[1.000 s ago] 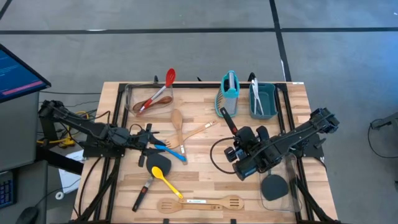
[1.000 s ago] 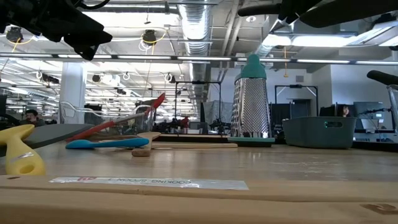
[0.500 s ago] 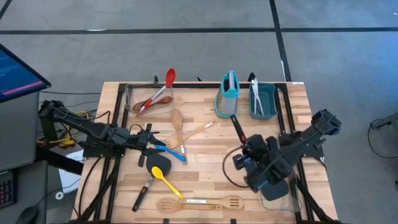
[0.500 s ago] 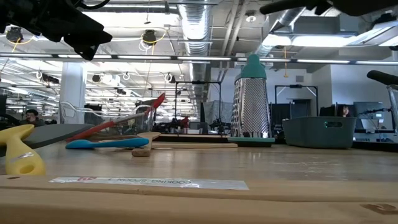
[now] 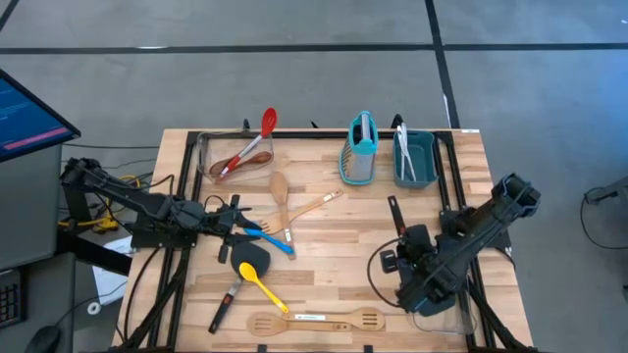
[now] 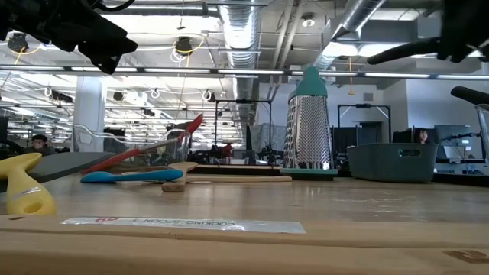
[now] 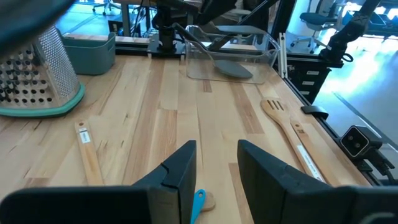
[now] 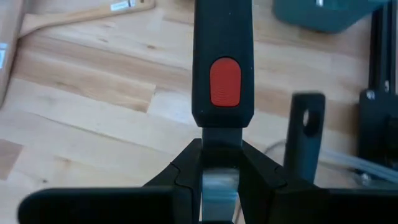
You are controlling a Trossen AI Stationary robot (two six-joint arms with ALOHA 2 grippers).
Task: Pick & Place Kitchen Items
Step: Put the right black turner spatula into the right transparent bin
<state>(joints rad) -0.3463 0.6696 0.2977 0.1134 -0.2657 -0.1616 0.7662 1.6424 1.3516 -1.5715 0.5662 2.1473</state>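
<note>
Black spatula point(image 5: 396, 218) is clamped in my right gripper point(image 5: 410, 257), fingers pinched tight on its neck just below the handle with the red button. Over the last second I've swung it from mid-table toward the lower right of the high view, so its head now sits over the clear container point(image 5: 444, 306). Looks like drop-off is next. My left gripper point(image 5: 228, 222) hasn't budged, half-open and empty over the blue spoon point(image 5: 267, 235), mid-left.

The right gripper point(image 5: 412, 284) hangs over the table's right front, fingers clamped on a black spatula's handle point(image 8: 222, 68). The left gripper point(image 7: 214, 163) waits at the left side, fingers parted.
</note>
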